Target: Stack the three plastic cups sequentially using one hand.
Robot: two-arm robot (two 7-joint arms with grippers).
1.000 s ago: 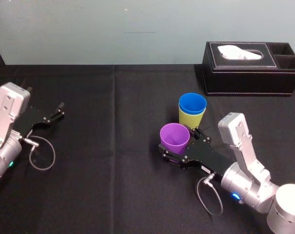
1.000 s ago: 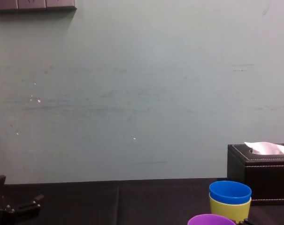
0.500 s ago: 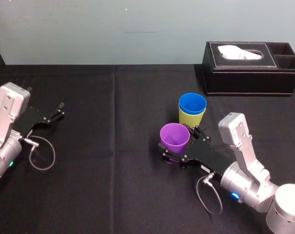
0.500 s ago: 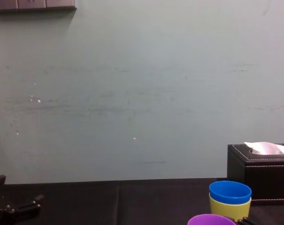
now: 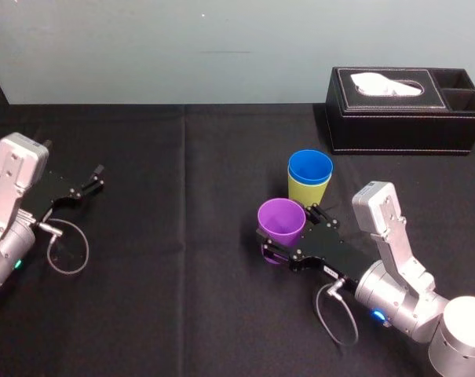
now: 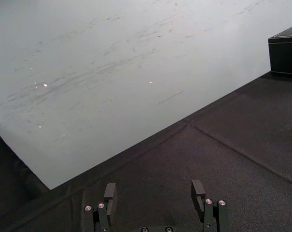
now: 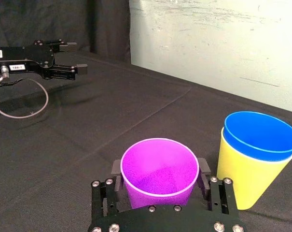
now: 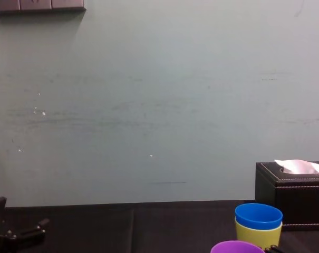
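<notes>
The right gripper (image 5: 284, 233) was closing around a purple plastic cup (image 5: 281, 220).
It stood before the black tissue box (image 5: 402, 126), beside a blue plastic cup (image 5: 310, 166) nested in a yellow-green cup (image 5: 300, 193); the left gripper (image 5: 92, 182) lay spread, far from the box.

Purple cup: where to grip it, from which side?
Across its wall below the rim, from the robot's side: the purple cup stands upright, with the blue cup and yellow-green cup stacked just beyond. The right gripper is closing on it so; the left gripper is parked at far left.
</notes>
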